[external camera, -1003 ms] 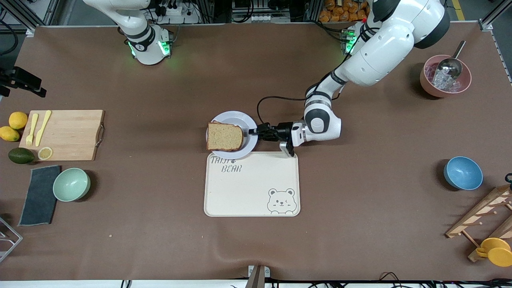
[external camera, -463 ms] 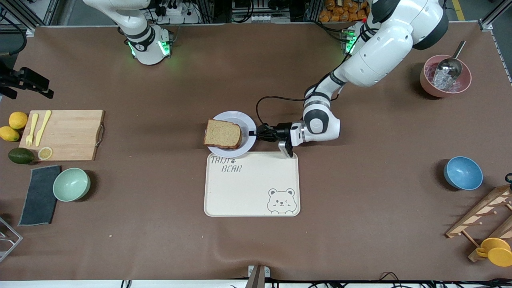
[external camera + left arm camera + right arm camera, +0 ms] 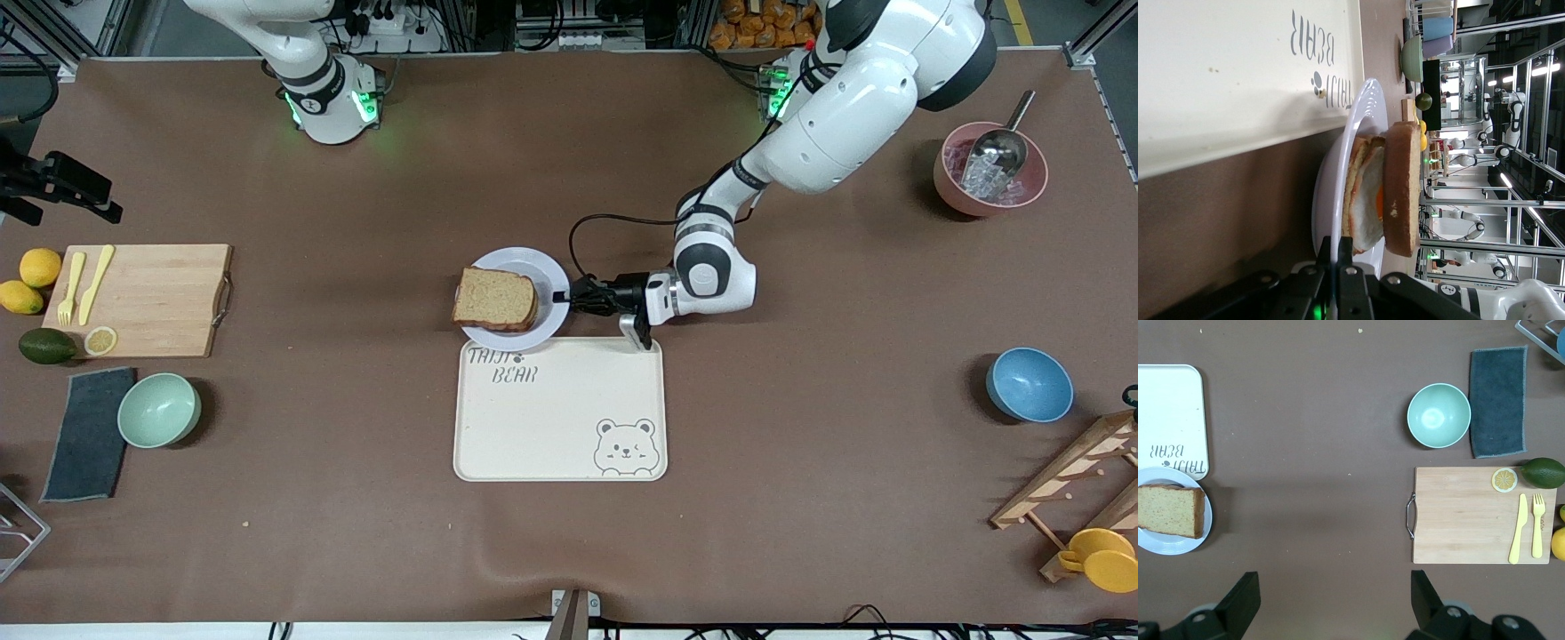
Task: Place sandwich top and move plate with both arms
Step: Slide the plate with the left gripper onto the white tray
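The pale plate [image 3: 544, 267] sits at the bear tray's [image 3: 560, 418] edge farthest from the front camera, its rim just over that edge. On it lies the sandwich, with the sandwich top [image 3: 494, 300] covering it. The left wrist view shows the brown top slice [image 3: 1401, 187] over a fried egg and lower bread [image 3: 1361, 193]. My left gripper [image 3: 562, 296] reaches in low from the left arm's end and is shut on the plate's rim [image 3: 1338, 200]. My right gripper [image 3: 1333, 587] hangs open, high over bare table between plate [image 3: 1171, 543] and cutting board.
Toward the right arm's end lie a wooden cutting board [image 3: 142, 298] with yellow cutlery and a lemon slice, lemons, an avocado, a green bowl [image 3: 159, 409] and a dark cloth [image 3: 87, 433]. Toward the left arm's end stand a blue bowl [image 3: 1029, 384], a pink bowl with scoop [image 3: 989, 169] and a wooden rack [image 3: 1076, 480].
The left gripper's fingers closed on the plate's rim. Plate and sandwich shifted slightly toward the right arm's end. The left arm has barely moved since.
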